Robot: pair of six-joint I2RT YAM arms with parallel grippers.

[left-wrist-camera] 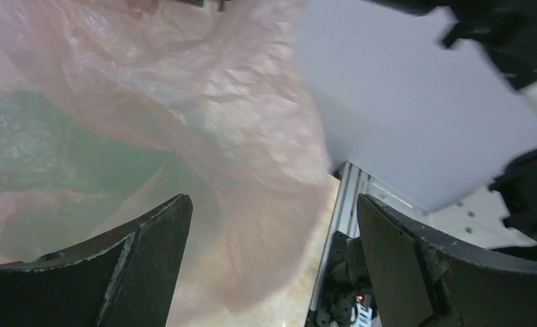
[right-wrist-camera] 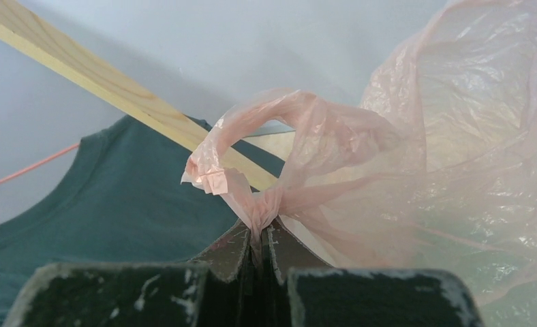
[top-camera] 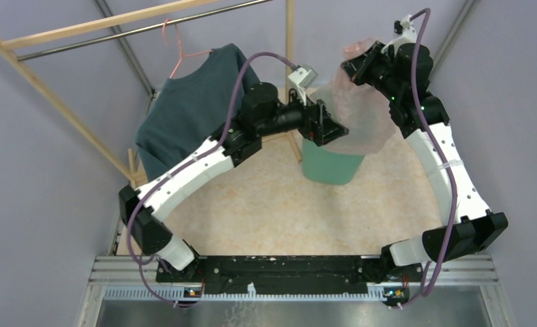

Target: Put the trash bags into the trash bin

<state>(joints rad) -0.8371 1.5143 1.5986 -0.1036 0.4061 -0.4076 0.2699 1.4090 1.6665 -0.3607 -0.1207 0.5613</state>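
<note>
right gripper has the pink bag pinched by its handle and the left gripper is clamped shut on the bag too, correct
Not quite. The right gripper is shut on the trash bag at its handle, but the left gripper is open, not clamped. The left wrist view shows its fingers wide apart, with the bag's film hanging ahead of them unpinched.

Dark teal shirt on pink wire hanger hangs from metal rod of wooden rack, far left of beige tabletop.
</note>
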